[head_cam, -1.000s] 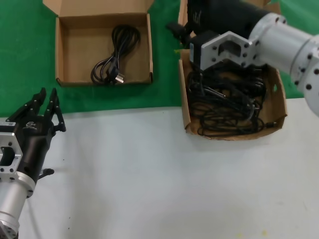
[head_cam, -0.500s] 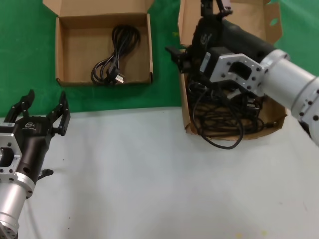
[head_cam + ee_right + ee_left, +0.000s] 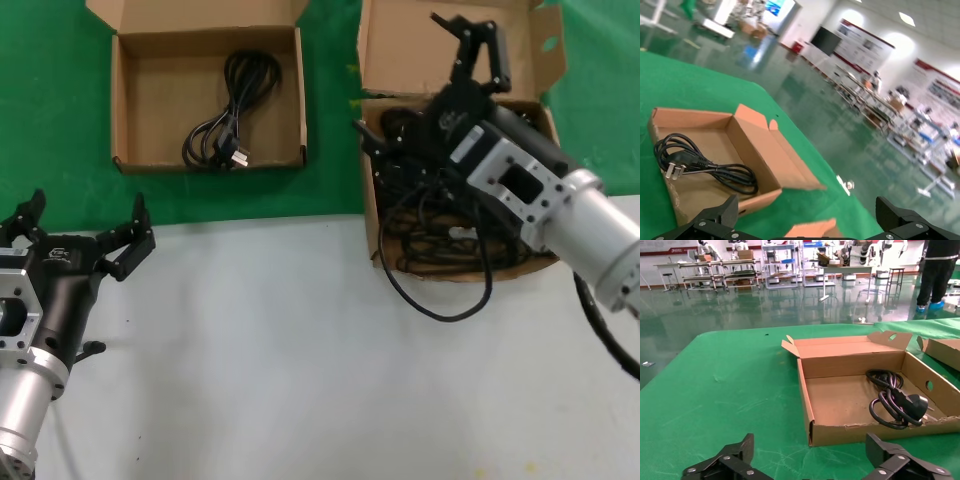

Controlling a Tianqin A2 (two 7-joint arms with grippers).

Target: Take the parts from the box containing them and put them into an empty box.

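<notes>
The box containing the parts [image 3: 368, 215] stands at the back right, its tall lid flap up, filled with tangled black power cords [image 3: 450, 235]. One cord loop [image 3: 440, 312] hangs over its front edge onto the white table. My right gripper [image 3: 425, 95] hovers over this box, tilted up toward the flap, open and holding nothing. The shallow box [image 3: 120, 110] at the back left holds one coiled cord [image 3: 232, 115]; this cord [image 3: 895, 400] and its box [image 3: 810, 390] also show in the left wrist view. My left gripper [image 3: 78, 228] is at the near left, open wide and empty.
The shallow box sits on a green mat [image 3: 50, 120], the full box only partly on it; the near half is white table [image 3: 300, 380]. The right wrist view shows the shallow box [image 3: 755, 150] with its cord [image 3: 700, 165] beyond the open right gripper [image 3: 810, 220].
My right gripper moved down over the full box, tilted up and opened, and a cord loop was dragged over the front edge. My left gripper went from shut to wide open.
</notes>
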